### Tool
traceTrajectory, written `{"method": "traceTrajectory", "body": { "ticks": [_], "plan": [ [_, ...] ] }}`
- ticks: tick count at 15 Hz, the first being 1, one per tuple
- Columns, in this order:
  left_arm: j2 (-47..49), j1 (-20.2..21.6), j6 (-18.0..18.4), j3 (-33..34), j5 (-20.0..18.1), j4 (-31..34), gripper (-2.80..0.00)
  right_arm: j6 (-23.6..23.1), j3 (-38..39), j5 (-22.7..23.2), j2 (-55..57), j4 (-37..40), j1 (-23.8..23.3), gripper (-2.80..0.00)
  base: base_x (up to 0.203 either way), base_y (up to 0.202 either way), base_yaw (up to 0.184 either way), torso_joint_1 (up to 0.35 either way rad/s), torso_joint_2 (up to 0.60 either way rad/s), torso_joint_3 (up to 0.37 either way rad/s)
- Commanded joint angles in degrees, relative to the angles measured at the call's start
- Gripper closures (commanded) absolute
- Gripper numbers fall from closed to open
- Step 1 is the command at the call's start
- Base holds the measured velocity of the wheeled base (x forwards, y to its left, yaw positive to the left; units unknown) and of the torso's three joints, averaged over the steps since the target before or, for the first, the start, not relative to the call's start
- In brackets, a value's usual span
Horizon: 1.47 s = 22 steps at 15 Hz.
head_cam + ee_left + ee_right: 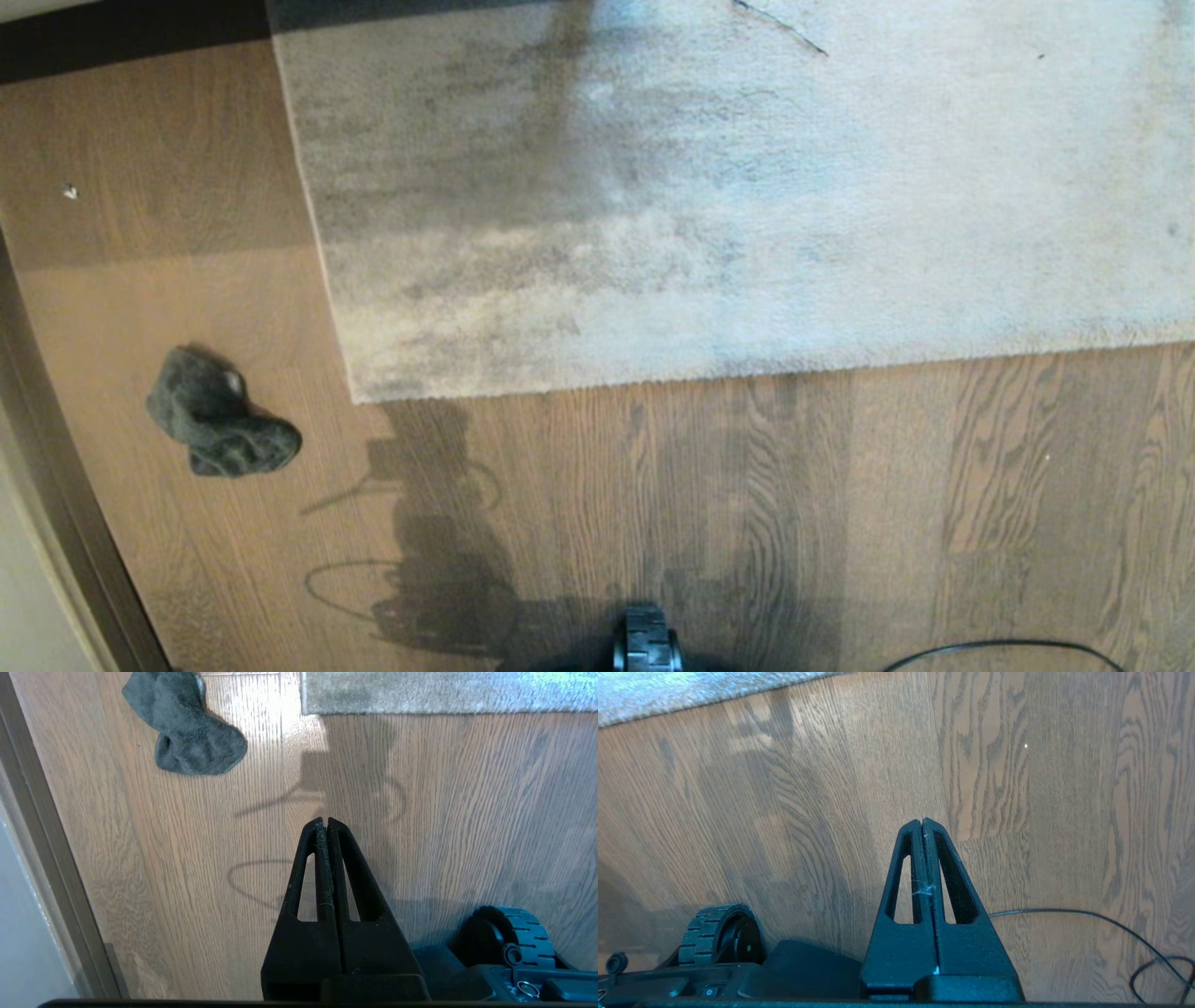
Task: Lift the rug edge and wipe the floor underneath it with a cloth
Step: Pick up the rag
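No writing, label, brand or number can be read anywhere here.
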Motion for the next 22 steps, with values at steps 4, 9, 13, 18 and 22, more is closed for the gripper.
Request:
{"method": "traceTrajectory", "body": {
  "ticks": [4, 9, 13, 18, 22],
  "plan": [
    [0.0, 0.01, -0.03, 0.01, 0.02, -0.04, 0.0, 0.0, 0.03, -0.01, -0.02, 0.02, 0.0, 0.0, 0.0, 0.0, 0.0, 0.0, 0.0, 0.0],
    [0.0, 0.01, -0.03, 0.01, 0.02, -0.04, 0.0, 0.0, 0.04, -0.01, -0.02, 0.02, 0.0, 0.0, 0.0, 0.0, 0.0, 0.0, 0.0, 0.0],
    [0.0, 0.01, 0.31, 0.06, -0.19, -0.04, 0.0, 0.0, 0.02, -0.01, -0.02, 0.02, 0.0, 0.0, 0.0, 0.0, 0.0, 0.0, 0.0, 0.0],
    [0.0, 0.01, -0.23, -0.25, -0.13, 0.93, 0.0, 0.0, 0.05, -0.01, -0.02, 0.02, 0.0, 0.0, 0.0, 0.0, 0.0, 0.0, 0.0, 0.0],
    [2.99, 0.07, -0.3, -0.42, 0.15, 1.38, 0.0, 0.0, -0.04, -0.01, -0.02, 0.02, 0.0, 0.0, 0.0, 0.0, 0.0, 0.0, 0.0, 0.0]
  ]
}}
